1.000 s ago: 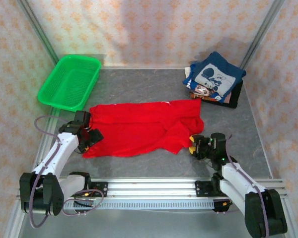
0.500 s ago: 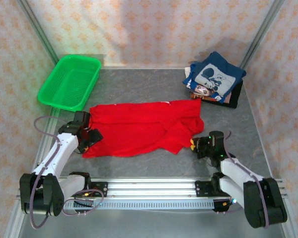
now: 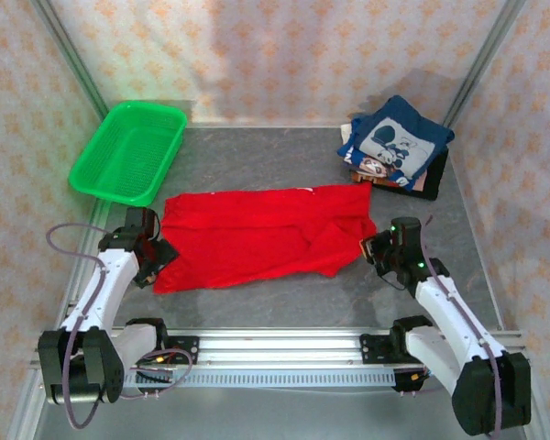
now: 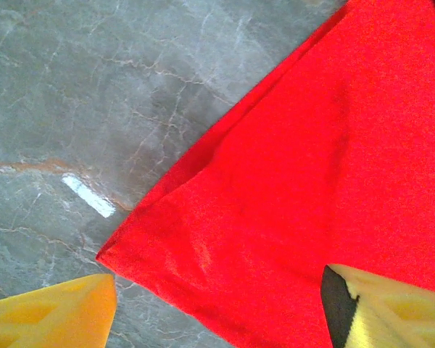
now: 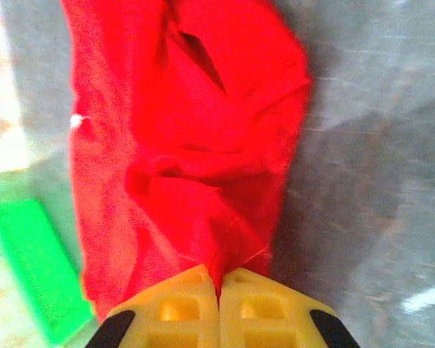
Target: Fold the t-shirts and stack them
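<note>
The red t-shirt [image 3: 257,240] lay spread lengthwise on the grey table [image 3: 257,165]. The green plastic basket [image 3: 128,151] sat just beyond its far left end. The stack of folded t-shirts [image 3: 394,151], with a navy tee on top showing a white cartoon print, sat beyond its far right corner and apart from it.

The right gripper [image 3: 370,247] was at the shirt's right end. In the right wrist view its 2 yellow fingers [image 5: 167,312] were pressed together with a pinch of red cloth caught between the tips. The cloth ahead of them was bunched into ridges rather than flat.

The left gripper [image 3: 158,259] hung over the shirt's near left corner. In the left wrist view its jaws were spread wide and held nothing. 1 finger was over bare table, the other was above the cloth, and the corner lay between them.

The step appeared to be getting a hold on both ends so the shirt could be drawn flat before its next fold. To do that well, the left gripper would need to come straight down so the outer finger slid under the corner. A second edge ran in from that corner, which suggests 2 layers, so the bite should go deep enough to take both.

The right gripper should probably not pull until the left had closed, or the loose end would drag across the table. After that, an even pull away from the shirt's middle, with both grippers low and level, should take out the bunching at the right end.
</note>
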